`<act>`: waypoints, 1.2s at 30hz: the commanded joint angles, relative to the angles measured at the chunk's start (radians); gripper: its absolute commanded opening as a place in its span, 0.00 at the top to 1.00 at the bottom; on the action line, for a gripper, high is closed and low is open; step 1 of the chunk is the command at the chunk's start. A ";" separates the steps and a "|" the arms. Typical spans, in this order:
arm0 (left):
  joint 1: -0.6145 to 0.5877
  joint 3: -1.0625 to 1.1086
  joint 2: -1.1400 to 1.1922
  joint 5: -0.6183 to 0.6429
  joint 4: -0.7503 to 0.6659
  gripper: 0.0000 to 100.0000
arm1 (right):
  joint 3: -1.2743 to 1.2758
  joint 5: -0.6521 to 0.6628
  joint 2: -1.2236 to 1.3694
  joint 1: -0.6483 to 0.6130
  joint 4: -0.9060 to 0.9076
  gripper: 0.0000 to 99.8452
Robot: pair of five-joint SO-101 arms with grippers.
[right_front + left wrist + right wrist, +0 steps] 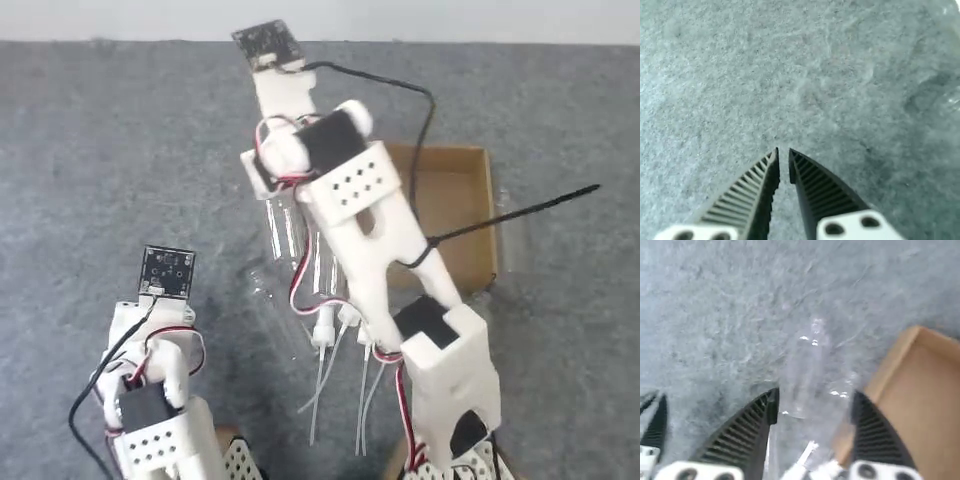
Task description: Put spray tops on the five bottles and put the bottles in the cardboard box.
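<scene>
Several clear plastic bottles (290, 235) lie on the grey mat under the long white arm. In the right wrist view my right gripper (815, 396) is part shut, one jaw on each side of a clear bottle (815, 365) that it holds above the mat near the cardboard box (920, 390). A white spray top (807, 452) shows close to the jaws. More spray tops (325, 335) with thin white tubes lie on the mat nearer the arm bases. My left gripper (783, 152) is shut with nothing in it, low over bare mat.
The cardboard box (450, 215) lies open at the right of the bottles; I see nothing in the part that shows. Black fingertips of the other gripper (655, 412) show at the edge of the right wrist view. Grey mat stretches to the left and far side.
</scene>
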 commanded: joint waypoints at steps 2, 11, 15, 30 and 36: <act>0.005 -0.007 0.015 -0.008 -0.006 0.97 | 0.046 0.130 -0.228 0.084 0.045 0.92; 0.006 -0.007 0.015 -0.008 -0.006 0.97 | 0.690 0.236 -0.727 0.275 0.041 0.82; 0.006 -0.007 0.015 -0.008 -0.006 0.97 | 0.964 0.270 -0.854 0.298 0.038 0.82; 0.006 -0.007 0.015 -0.008 -0.006 0.97 | 1.649 0.262 -0.908 0.303 -0.326 0.82; 0.006 -0.007 0.015 -0.008 -0.006 0.97 | 1.769 0.189 -0.906 0.305 -0.467 0.82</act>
